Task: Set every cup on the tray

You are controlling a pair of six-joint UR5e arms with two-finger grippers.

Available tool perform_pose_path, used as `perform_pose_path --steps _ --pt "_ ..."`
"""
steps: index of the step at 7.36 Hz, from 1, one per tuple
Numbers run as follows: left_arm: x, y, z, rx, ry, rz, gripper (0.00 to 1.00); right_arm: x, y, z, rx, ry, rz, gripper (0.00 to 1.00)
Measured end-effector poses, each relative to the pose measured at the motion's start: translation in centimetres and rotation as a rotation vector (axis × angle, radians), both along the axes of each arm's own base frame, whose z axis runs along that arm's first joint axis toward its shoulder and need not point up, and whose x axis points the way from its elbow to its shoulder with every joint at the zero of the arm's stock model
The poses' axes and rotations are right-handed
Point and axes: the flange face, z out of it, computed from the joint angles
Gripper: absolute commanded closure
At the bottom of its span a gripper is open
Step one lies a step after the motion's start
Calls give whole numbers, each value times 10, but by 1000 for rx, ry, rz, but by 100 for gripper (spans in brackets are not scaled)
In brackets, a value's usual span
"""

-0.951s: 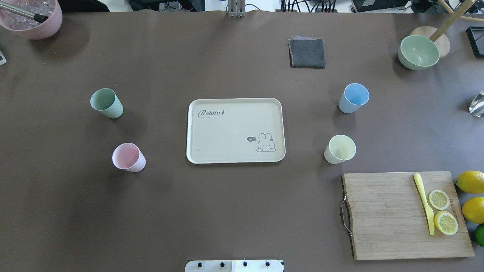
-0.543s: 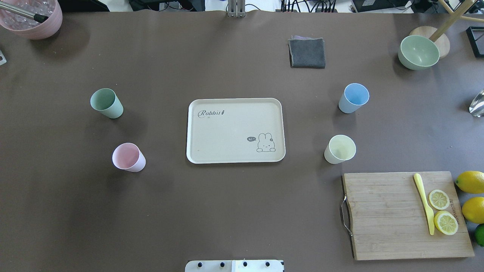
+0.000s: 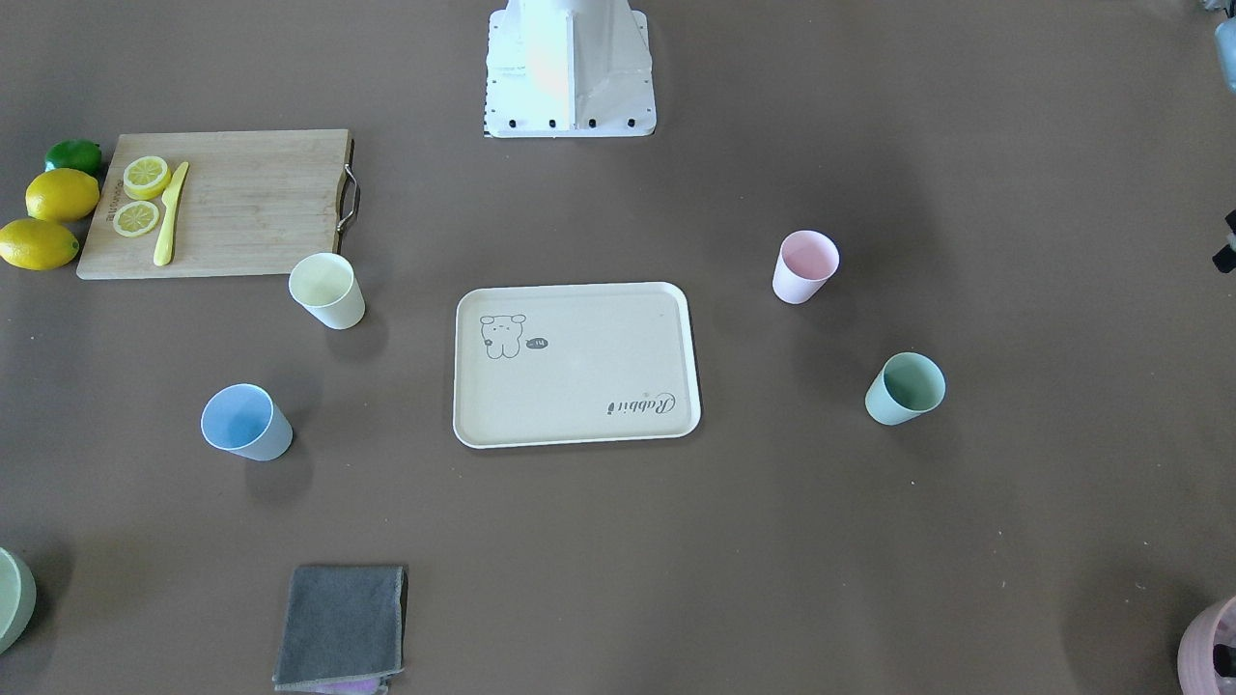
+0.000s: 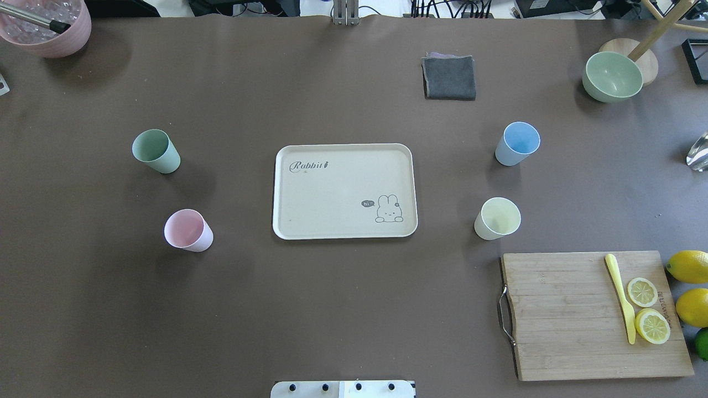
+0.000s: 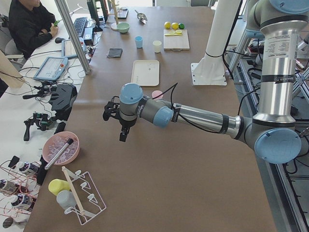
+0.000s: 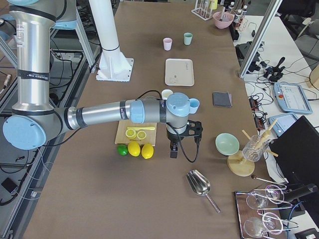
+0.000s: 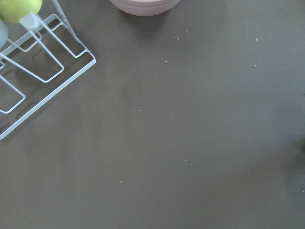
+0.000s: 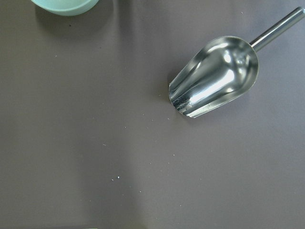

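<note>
The cream rabbit tray [image 4: 332, 193] lies at the table's middle with nothing on it; it also shows in the front view [image 3: 579, 386]. Four cups stand upright on the table around it. The mint green cup [image 4: 156, 151] and the pink cup [image 4: 188, 230] are to its left. The light blue cup [image 4: 518, 143] and the pale yellow cup [image 4: 498, 218] are to its right. My left gripper [image 5: 118, 121] hangs over the table's left end, far from the cups. My right gripper [image 6: 184, 142] hangs over the right end. I cannot tell whether either is open or shut.
A bamboo cutting board [image 4: 592, 315] with lemon slices and a yellow knife lies front right, with lemons [image 4: 688, 265] beside it. A grey cloth [image 4: 449, 77], a green bowl [image 4: 612, 76] and a pink pot [image 4: 47, 27] stand at the back. A metal scoop [image 8: 214, 78] lies under the right wrist and a wire rack [image 7: 38, 71] under the left.
</note>
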Motion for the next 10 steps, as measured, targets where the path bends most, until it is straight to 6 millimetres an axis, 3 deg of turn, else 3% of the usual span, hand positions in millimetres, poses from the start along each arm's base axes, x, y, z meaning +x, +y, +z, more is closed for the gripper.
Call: perform_pose_path --steps 2,4,6,9,10 --pt "53 -13 -34 22 53 11 2 0 0 -1 1 -3 1 0" --pt "122 -7 -73 -31 95 -25 2 -1 -1 -1 -1 -2 2 0" --pt "171 21 -109 -94 140 -60 2 -1 0 -2 1 -5 2 0" --pt "269 80 -128 -137 86 -92 2 -4 -1 -4 30 -13 -3 0" --pt "289 96 -130 -142 74 -72 3 -6 -2 -5 36 -14 -5 0"
